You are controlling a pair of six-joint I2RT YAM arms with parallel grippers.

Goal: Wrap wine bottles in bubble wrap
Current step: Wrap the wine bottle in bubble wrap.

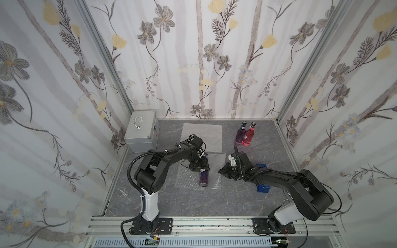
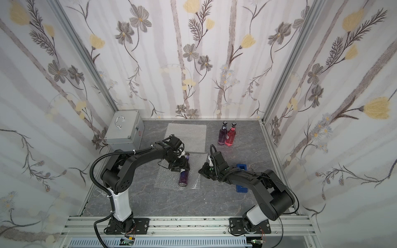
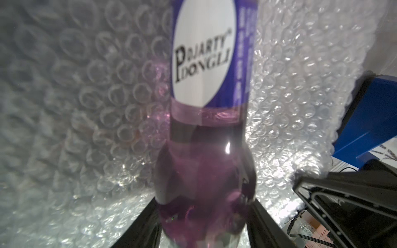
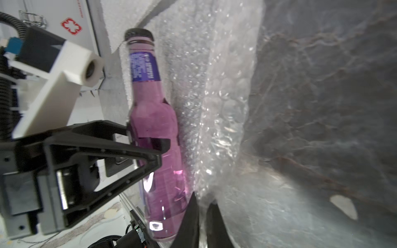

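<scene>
There, flat on bubble wrap (image 1: 184, 178), purple clear-glass bottle (image 1: 203, 177) gripped by left pincer (image 3: 204, 221); right pincer (image 4: 202, 206) pinching the wrap.

The gap between the left pincer (image 1: 201, 167) and the right pincer (image 1: 221, 171) is narrow. It is filled by the lying bottle (image 1: 203, 178), which the left one clamps, and by the bubble wrap (image 1: 184, 178) edge the right one pinches. Past the right pincer's far side, a standing purple bottle (image 1: 240, 134) and a red bottle (image 1: 249, 135) touch. The silver case (image 1: 141, 132) blocks the corner beyond the left pincer, and the blue tape dispenser (image 1: 263, 187) lies under the right arm. Nearer the rail, the table (image 1: 193, 204) gives open room.
</scene>
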